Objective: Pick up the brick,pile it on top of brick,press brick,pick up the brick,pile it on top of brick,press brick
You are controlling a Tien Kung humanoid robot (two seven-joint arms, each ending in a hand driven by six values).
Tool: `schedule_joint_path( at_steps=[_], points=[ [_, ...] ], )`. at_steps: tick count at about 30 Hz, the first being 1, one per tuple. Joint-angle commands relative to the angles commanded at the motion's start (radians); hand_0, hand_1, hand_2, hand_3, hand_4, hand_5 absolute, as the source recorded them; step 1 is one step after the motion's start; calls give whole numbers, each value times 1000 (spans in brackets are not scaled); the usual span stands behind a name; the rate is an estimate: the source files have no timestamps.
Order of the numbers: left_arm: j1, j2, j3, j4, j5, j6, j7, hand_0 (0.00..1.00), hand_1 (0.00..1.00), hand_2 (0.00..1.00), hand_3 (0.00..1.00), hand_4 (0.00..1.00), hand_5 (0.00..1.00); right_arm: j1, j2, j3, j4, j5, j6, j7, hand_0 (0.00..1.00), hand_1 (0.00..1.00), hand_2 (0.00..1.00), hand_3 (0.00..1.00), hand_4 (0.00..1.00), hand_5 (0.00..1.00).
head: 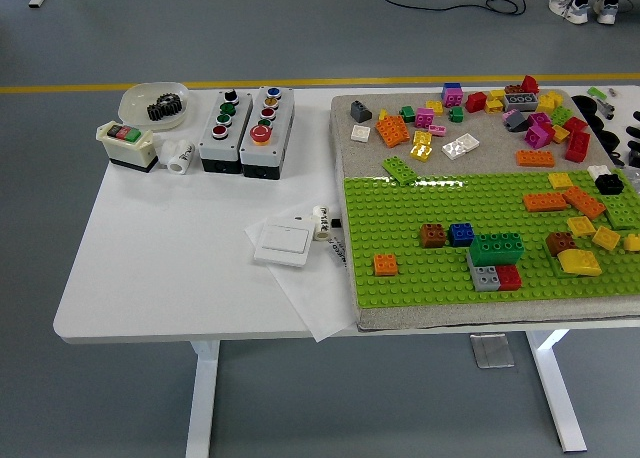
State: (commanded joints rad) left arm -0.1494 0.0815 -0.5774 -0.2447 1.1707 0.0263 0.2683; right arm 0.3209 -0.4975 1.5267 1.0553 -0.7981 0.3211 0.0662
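We find one stack on the green baseplate (420, 268): a green brick (497, 247) sits on top of a grey brick (486, 277) and a red brick (509, 276), near the plate's front edge. We judge that at least one pick, pile and press may be behind us, though nothing here proves who built it. The second round looks undone, since no brick is in hand and nothing hangs over the stack.

The right hand (628, 138) is barely in view at the picture's right edge, well apart from the stack, just dark tips poking in beside the loose bricks. We cannot tell whether its fingers are spread or curled (too little of them shows), and they hold nothing that we can see. The left arm does not appear at all.

The green brick is a long one: its long axis runs left to right across the table, roughly parallel to the near edge, studs facing up. The grey and red bricks beneath lie side by side along the same line.

Candidates for the next pick lie flat on the plate: a blue brick (461, 233) touching a brown brick (432, 235) just beyond the stack, and an orange brick (385, 264) off to its left. More loose bricks are scattered on the grey mat (370, 318) at the far side.
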Motion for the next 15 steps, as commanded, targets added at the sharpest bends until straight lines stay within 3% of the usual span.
schedule_joint_path(
  at_steps=[15],
  points=[
    [-7,1,-1,0,3,-5,-7,757,740,742,596,665,609,1,-8,2,3,34,-27,-5,923,838,866,920,998,998]
  ],
)
